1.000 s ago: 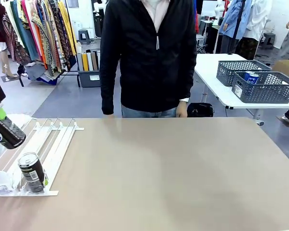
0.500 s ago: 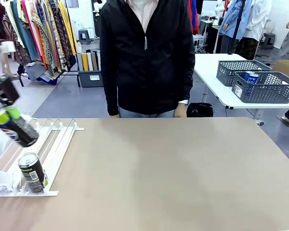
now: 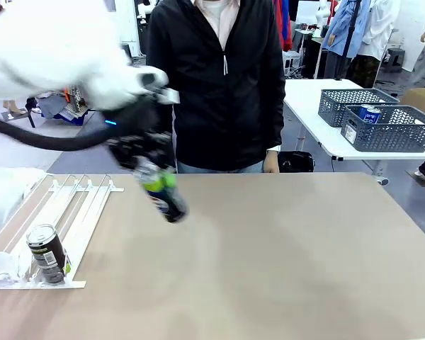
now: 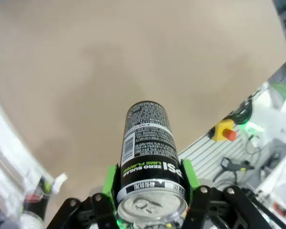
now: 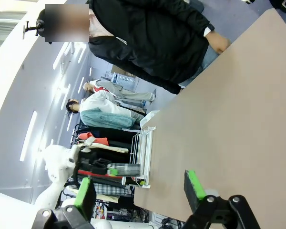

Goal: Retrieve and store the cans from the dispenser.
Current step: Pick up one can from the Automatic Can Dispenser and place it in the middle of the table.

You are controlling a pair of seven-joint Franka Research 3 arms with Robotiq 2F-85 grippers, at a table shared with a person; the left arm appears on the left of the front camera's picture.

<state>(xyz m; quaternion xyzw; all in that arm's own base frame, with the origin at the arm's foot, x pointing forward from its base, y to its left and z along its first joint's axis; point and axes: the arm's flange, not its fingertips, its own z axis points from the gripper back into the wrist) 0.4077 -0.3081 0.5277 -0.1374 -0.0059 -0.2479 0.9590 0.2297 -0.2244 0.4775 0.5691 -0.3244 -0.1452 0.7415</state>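
Aloft, left hand clamps Pepsi can; right hand spread.

Left arm blurred, held can smeared — lettering illegible, dispenser corner cropped

A tan table spreads below the jaws of the left gripper, which are clamped on 1 held can. Directly on the tabletop lies the dispenser, a flat white rack of long parallel rails. It is well apart from those jaws, to their left and nearer the robot's edge. Its end with the clear stoppers is the end farther from the jaws. 1 standing can, black, is upright in a lane just beside the stoppers, resting on the rack and not on the tabletop. Ahead of the right gripper, between its spread jaws, the tan surface runs on to the dispenser at the far side.
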